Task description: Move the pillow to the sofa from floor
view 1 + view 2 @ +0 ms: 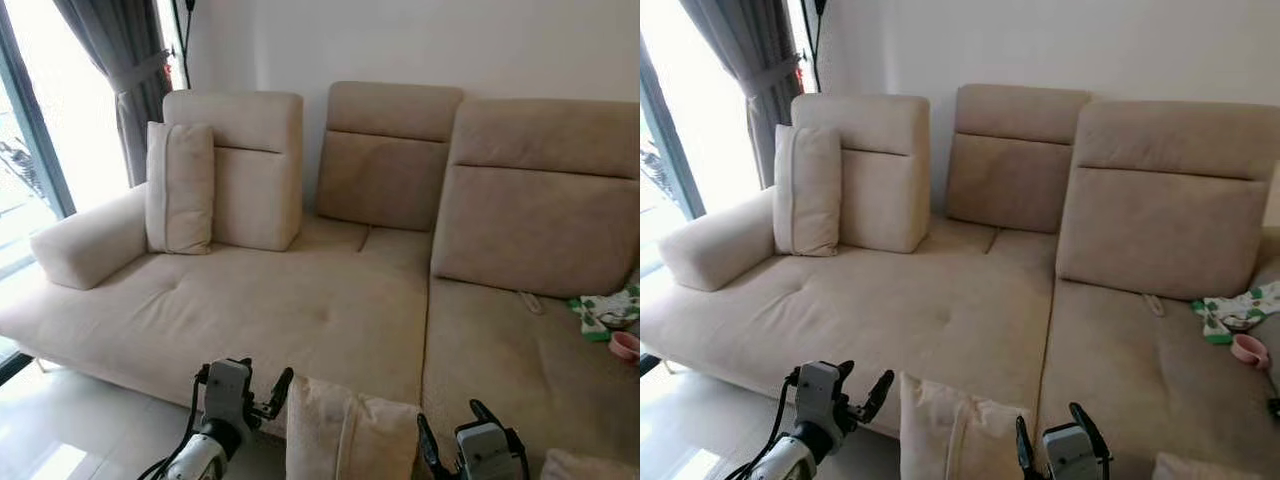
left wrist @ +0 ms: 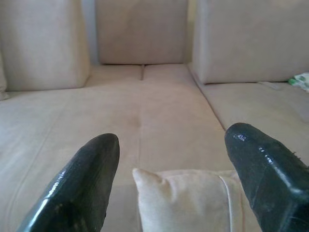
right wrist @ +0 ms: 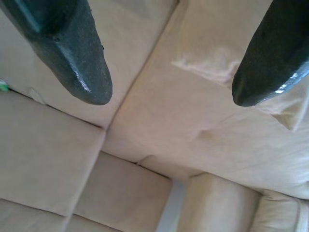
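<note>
A beige pillow (image 1: 348, 430) stands upright at the bottom centre, in front of the sofa's (image 1: 300, 310) front edge. My left gripper (image 1: 250, 385) is just to its left, open, fingers pointing toward the sofa. In the left wrist view the pillow's top corner (image 2: 193, 203) lies low between the spread fingers (image 2: 91, 179). My right gripper (image 1: 455, 430) is just right of the pillow, also open. In the right wrist view a pillow corner (image 3: 212, 58) sits close to one finger (image 3: 270, 63). I cannot tell whether either gripper touches the pillow.
A second beige pillow (image 1: 180, 187) leans against the sofa's left backrest beside the armrest (image 1: 90, 245). A green-and-white cloth (image 1: 605, 310) and a pink bowl (image 1: 626, 345) lie on the right seat. Grey curtain (image 1: 125, 70) and window stand at left.
</note>
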Controlling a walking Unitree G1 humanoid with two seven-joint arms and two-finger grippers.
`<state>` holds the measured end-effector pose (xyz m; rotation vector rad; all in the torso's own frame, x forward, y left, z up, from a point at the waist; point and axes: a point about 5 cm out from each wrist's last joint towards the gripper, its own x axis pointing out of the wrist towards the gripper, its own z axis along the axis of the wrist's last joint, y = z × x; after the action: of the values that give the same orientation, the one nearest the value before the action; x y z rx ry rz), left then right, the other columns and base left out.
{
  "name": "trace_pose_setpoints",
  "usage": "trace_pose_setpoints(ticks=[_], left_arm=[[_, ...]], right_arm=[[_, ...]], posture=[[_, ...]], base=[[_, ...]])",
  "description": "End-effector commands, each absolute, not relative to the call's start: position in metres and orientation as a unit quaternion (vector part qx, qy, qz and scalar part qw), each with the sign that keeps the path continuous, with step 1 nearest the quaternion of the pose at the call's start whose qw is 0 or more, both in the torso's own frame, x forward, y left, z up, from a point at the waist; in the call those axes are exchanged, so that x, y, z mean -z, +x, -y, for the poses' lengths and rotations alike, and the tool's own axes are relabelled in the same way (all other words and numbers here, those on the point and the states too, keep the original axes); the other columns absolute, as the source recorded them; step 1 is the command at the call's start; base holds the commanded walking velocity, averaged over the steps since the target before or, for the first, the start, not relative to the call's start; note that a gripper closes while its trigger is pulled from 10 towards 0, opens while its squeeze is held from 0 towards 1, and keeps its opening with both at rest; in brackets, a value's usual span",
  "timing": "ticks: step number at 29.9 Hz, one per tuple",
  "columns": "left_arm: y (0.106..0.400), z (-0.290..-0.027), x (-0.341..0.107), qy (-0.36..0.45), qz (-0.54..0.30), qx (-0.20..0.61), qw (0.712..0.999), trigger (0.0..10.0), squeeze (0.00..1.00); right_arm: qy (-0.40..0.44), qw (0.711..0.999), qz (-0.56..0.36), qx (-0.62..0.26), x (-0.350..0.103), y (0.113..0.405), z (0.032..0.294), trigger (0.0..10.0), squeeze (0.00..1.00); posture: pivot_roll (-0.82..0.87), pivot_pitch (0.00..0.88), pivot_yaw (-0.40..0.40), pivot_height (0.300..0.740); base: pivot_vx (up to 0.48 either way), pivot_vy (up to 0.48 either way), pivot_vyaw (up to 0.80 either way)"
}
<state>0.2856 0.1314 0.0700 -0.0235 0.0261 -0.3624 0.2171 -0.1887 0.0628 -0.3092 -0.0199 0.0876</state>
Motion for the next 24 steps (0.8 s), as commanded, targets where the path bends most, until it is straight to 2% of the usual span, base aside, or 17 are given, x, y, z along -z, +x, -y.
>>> trace_pose_setpoints(ticks=[1, 9, 15, 18, 24], left_arm=[[0.285, -0.131, -0.068, -0.001, -0.016, 0.184, 0.983, 10.0, 0.00], [0.286, -0.128, -0.069, 0.010, -0.011, 0.196, 0.981, 10.0, 0.00], [0.290, -0.108, -0.081, 0.065, 0.013, 0.244, 0.967, 10.0, 0.00], [0.291, -0.094, -0.092, 0.109, 0.041, 0.281, 0.953, 10.0, 0.00], [0.295, -0.087, -0.100, 0.142, 0.057, 0.291, 0.944, 10.0, 0.00]], right_arm=[[-0.147, 0.988, 0.004, -0.045, -0.061, 0.218, 0.187, 10.0, 0.00], [-0.143, 0.989, -0.005, -0.045, -0.058, 0.221, 0.190, 10.0, 0.00], [-0.141, 0.986, -0.051, -0.068, -0.051, 0.242, 0.201, 10.0, 0.00], [-0.151, 0.983, -0.068, -0.075, -0.054, 0.257, 0.216, 10.0, 0.00], [-0.192, 0.974, -0.074, -0.094, -0.063, 0.275, 0.237, 10.0, 0.00]], posture=[[0.00, 0.000, 0.052, 0.576], [0.00, 0.000, 0.054, 0.557], [0.00, 0.000, 0.057, 0.557], [0.00, 0.000, 0.058, 0.557], [0.00, 0.000, 0.062, 0.557]], base=[[0.000, 0.000, 0.00], [0.000, 0.000, 0.00], [0.000, 0.000, 0.00], [0.000, 0.000, 0.00], [0.000, 0.000, 0.00]])
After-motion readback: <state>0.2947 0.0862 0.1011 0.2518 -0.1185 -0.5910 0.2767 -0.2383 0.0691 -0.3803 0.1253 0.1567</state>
